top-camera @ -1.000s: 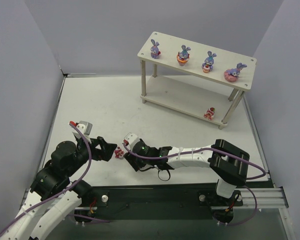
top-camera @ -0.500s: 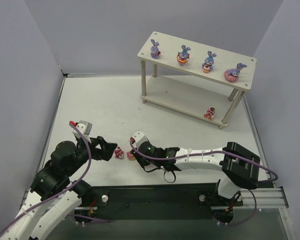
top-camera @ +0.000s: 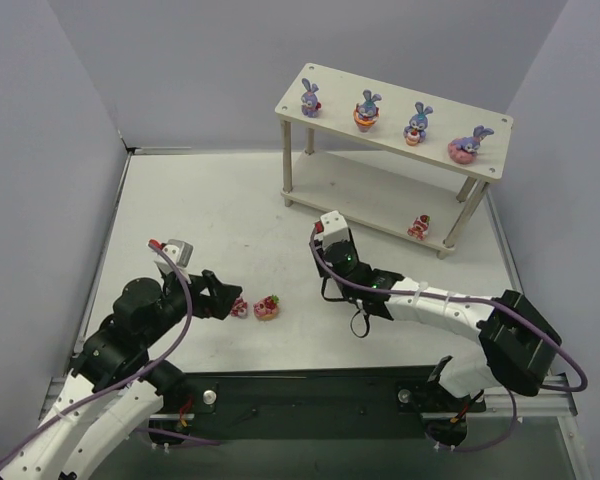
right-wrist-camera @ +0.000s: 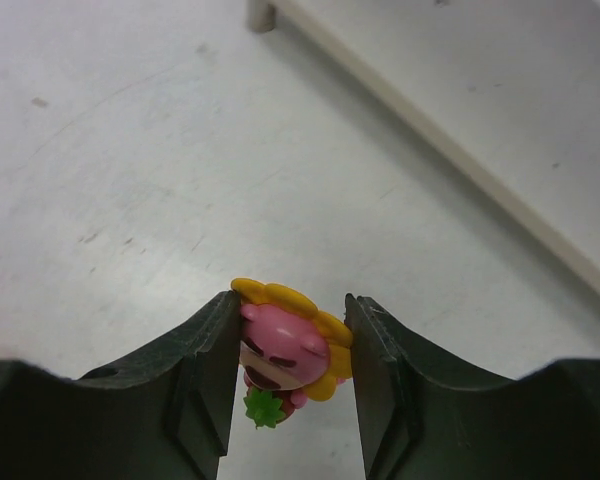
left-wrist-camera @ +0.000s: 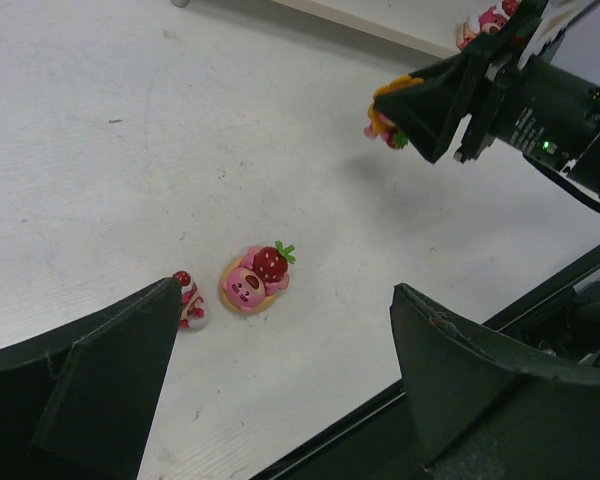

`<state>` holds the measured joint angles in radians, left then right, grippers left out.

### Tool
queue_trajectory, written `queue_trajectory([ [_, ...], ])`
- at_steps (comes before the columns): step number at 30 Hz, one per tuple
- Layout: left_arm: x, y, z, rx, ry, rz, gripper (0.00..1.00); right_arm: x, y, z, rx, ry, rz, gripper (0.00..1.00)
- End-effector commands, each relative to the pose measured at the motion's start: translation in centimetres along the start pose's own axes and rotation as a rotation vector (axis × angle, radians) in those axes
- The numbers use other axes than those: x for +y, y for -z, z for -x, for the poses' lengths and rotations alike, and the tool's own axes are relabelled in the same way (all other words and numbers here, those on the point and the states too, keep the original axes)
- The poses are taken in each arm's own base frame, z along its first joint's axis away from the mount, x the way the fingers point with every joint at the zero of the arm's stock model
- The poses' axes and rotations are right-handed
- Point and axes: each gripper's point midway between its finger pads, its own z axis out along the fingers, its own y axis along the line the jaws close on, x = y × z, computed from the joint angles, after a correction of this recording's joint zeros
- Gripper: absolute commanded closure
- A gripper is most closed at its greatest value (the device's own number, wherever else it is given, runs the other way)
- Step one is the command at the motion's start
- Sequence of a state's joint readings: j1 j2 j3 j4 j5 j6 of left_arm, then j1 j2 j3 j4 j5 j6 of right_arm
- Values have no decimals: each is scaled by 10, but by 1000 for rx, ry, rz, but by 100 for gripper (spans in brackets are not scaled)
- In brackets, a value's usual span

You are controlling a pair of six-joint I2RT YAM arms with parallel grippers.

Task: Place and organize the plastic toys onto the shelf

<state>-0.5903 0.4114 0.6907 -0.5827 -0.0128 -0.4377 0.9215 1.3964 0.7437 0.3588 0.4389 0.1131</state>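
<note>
Right fingers [right-wrist-camera: 205, 350] are clamping a pink flower toy [right-wrist-camera: 285, 350], yellow-petalled, lifted off the bench [top-camera: 210, 210] near centre. Left fingers [left-wrist-camera: 110, 370] are gaping wide, gripping nothing, hovering over two loose toys at 7 o'clock: strawberry toy [left-wrist-camera: 255, 280] and small red toy [left-wrist-camera: 188, 300]. Shelf [top-camera: 390, 130] at 1 o'clock is carrying four bunnies [top-camera: 367, 108] on top and one lower-board toy [top-camera: 418, 226].

You're working in a robotics lab cell: plain grey panels [top-camera: 180, 70] box in a white bench [top-camera: 210, 210], and the cabled left arm [top-camera: 140, 318] and right arm [top-camera: 432, 306] are bolted to a metal rail [top-camera: 525, 398].
</note>
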Motion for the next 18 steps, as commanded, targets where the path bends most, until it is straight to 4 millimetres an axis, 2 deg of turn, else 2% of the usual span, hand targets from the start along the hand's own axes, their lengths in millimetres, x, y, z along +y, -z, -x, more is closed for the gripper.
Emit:
queue_trajectory([
  [1, -16, -9, 9, -43, 45, -78, 5, -62, -14, 53, -228, -78, -209, 82],
  [3, -17, -12, 8, -45, 52, -83, 5, -77, -24, 52, -247, -87, -251, 82],
  [4, -17, -13, 8, -47, 60, -83, 5, -85, -27, 62, -292, -105, -272, 81],
  [5, -17, -14, 7, -45, 61, -87, 5, -96, -35, 58, -286, -105, -296, 81],
  [6, -18, -15, 6, -42, 63, -89, 5, -102, -39, 68, -318, -122, -306, 81],
  [8, -19, -18, 5, -38, 63, -94, 5, -115, -51, 65, -308, -94, -350, 80],
  [10, -19, -21, 4, -33, 61, -97, 5, -125, -57, 77, -344, -104, -383, 79],
  [11, -20, -23, 5, -31, 59, -101, 5, -128, -64, 72, -332, -91, -396, 79],
  [12, -20, -25, 1, -21, 59, -101, 5, -138, -67, 76, -355, -106, -419, 79],
  [15, -19, -27, 0, -14, 56, -99, 5, -154, -75, 72, -372, -120, -455, 77],
  [18, -18, -28, -2, -7, 52, -95, 5, -162, -80, 72, -391, -136, -453, 77],
])
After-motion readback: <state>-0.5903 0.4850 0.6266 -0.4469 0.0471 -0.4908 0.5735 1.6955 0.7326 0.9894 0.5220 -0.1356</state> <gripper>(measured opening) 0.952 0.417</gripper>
